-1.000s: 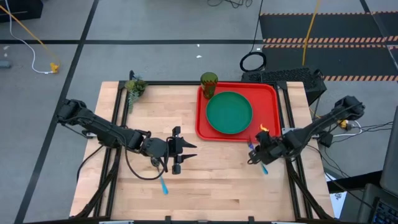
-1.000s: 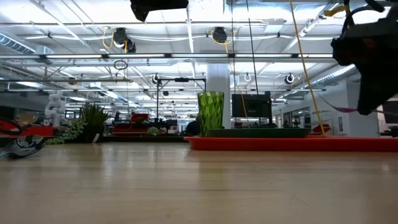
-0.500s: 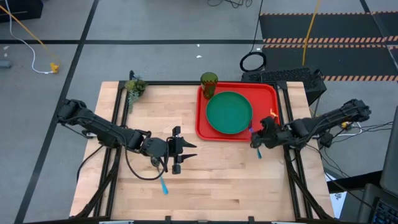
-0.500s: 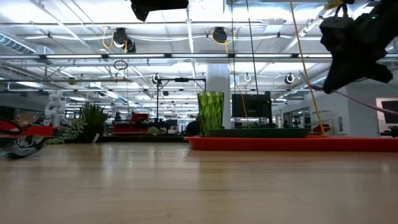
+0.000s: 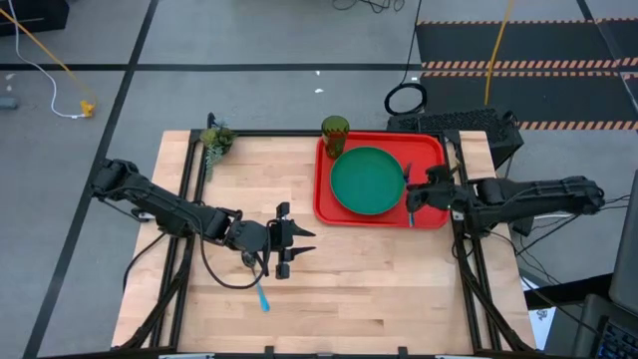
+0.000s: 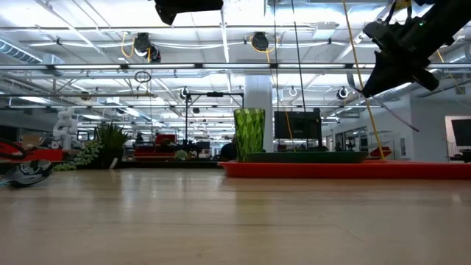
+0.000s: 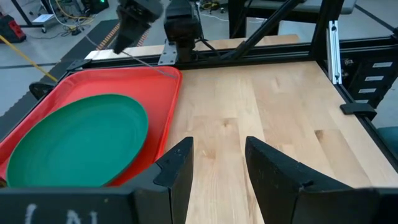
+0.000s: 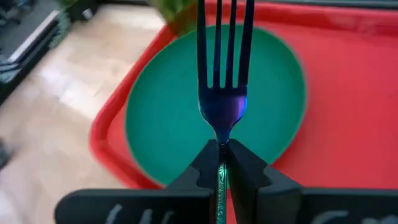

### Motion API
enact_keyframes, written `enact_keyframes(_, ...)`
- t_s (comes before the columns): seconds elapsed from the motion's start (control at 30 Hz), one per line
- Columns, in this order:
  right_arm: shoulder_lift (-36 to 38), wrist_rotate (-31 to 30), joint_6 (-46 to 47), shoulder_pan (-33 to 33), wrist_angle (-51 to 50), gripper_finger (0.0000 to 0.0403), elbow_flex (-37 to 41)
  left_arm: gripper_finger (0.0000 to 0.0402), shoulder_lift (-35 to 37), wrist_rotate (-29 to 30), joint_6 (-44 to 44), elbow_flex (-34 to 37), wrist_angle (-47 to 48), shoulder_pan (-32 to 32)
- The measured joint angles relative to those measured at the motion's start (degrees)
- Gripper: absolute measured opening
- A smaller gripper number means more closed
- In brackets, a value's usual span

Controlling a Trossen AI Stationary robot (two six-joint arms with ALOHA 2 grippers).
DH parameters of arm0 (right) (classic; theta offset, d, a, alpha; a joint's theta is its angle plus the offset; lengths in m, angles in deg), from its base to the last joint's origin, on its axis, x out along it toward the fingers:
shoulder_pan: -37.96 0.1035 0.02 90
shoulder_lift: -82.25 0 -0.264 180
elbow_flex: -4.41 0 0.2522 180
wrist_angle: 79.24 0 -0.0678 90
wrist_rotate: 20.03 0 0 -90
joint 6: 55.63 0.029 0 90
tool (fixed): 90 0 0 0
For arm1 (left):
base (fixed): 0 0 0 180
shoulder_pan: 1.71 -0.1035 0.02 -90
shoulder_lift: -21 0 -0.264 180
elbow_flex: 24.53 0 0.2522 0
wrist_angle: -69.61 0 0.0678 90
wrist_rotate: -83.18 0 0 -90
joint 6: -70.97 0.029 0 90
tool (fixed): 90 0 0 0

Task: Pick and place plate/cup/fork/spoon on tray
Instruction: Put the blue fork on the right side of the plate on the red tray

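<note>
The red tray (image 5: 431, 150) lies at the table's far right. The green plate (image 5: 367, 180) lies in it, and the olive cup (image 5: 335, 129) stands upright at its far left corner. My right gripper (image 5: 417, 196) is above the tray's right part, beside the plate, shut on the fork (image 8: 222, 106). My left gripper (image 5: 291, 239) hangs open and empty over the table's middle. The blue-handled spoon (image 5: 262, 296) lies flat on the table just near of it. My right gripper pinches the fork between its two fingers at the neck (image 8: 221, 147), just below the tines. The tines stick out past the fingertips toward the table's far edge, and the blue handle (image 5: 410, 216) runs toward the near edge. The fork is lifted clear above the tray.
A small green plant-like clump (image 5: 215, 140) sits at the table's far left corner. Bare wood lies between the tray and my left gripper. Black frame rails (image 5: 469, 249) run along the table's edges.
My right gripper has carried the fork from over the table near the tray's near right corner toward the far edge. It now stands over the tray's right part, and the arm has swung level. The fork stays clear of the table. My left gripper has kept still.
</note>
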Motion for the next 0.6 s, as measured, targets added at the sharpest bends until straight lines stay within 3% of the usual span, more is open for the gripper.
enact_keyframes(0.3,-1.46,0.68,-3.90,-11.56,0.00,0.0008,0.00,0.0150,0.00,0.00,0.02,0.01,-0.01,-0.04)
enact_keyframes(0.6,-8.14,9.15,-3.72,-22.20,0.91,0.0008,0.00,0.0150,0.00,0.01,0.42,-0.01,-0.02,-0.04)
